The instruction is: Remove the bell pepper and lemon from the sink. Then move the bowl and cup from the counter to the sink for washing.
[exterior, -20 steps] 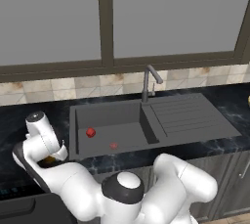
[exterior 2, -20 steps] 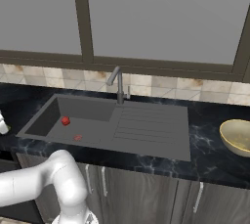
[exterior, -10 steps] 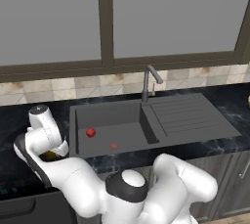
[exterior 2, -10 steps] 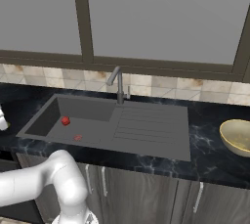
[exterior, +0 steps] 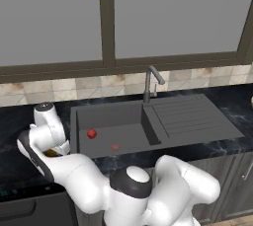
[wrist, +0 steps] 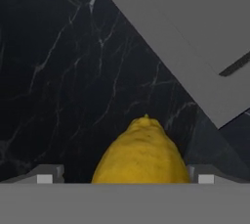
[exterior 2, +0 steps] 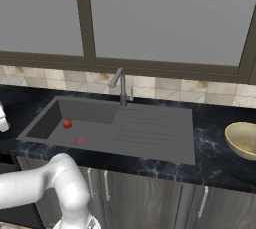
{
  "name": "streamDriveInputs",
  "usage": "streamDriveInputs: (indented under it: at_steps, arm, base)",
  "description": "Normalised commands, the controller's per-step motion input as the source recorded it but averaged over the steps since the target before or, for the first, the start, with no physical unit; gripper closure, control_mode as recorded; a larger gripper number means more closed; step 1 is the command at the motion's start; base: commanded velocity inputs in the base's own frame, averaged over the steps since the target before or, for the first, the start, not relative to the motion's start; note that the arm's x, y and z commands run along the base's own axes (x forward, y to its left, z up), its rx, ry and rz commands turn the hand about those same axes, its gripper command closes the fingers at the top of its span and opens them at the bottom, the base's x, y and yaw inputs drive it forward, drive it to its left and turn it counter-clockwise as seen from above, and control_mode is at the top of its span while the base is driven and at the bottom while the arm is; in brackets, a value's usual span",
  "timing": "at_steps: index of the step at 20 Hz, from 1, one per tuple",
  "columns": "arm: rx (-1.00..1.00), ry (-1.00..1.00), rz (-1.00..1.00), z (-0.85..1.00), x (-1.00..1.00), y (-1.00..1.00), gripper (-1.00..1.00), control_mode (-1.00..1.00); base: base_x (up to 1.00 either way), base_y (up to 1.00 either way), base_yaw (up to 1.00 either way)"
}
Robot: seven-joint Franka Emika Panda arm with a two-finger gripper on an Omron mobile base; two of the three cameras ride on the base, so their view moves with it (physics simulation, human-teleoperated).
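Observation:
In the hand view, the yellow lemon (wrist: pixel 141 154) sits between my fingertips (wrist: pixel 45 177), with my gripper (wrist: pixel 124 178) shut on it just above the black counter (wrist: pixel 58 71). From the left base view the gripper (exterior: pixel 51 152) hangs over the counter (exterior: pixel 15 116) left of the sink (exterior: pixel 123 121), with a sliver of lemon (exterior: pixel 50 153) showing under the hand. The red bell pepper (exterior: pixel 92 133) (exterior 2: pixel 67 123) lies in the basin. On the counter at the far right rests the golden bowl (exterior 2: pixel 242 139). The cup is out of view.
The basin's left rim (wrist: pixel 195 71) runs diagonally close to the lemon. A curved faucet (exterior: pixel 150 79) (exterior 2: pixel 120 83) stands behind the sink, with the ribbed drainboard (exterior: pixel 192 116) to its right. A reddish drain spot (exterior: pixel 114 147) marks the basin floor.
The hand has shifted slightly right and higher over the counter left of the sink, the lemon still in it. The bell pepper has stayed put.

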Motion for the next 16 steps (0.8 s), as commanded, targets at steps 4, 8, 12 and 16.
streamDriveInputs:
  at_steps: [4, 8, 12, 16]
  arm:
    - [0.04, 0.0, -0.04, -0.1, 0.1, 0.06, -1.0, -1.0]
    - [0.05, 0.0, -0.03, -0.08, 0.1, 0.04, -1.0, -1.0]
    - [0.01, 0.0, 0.0, -0.14, 0.08, 0.03, -1.0, -1.0]
    - [0.0, 0.0, 0.0, -0.08, 0.08, 0.01, -1.0, -1.0]
  base:
    - [0.0, 0.0, 0.0]
    - [0.0, 0.0, 0.0]
    - [0.0, 0.0, 0.0]
    - [0.0, 0.0, 0.0]
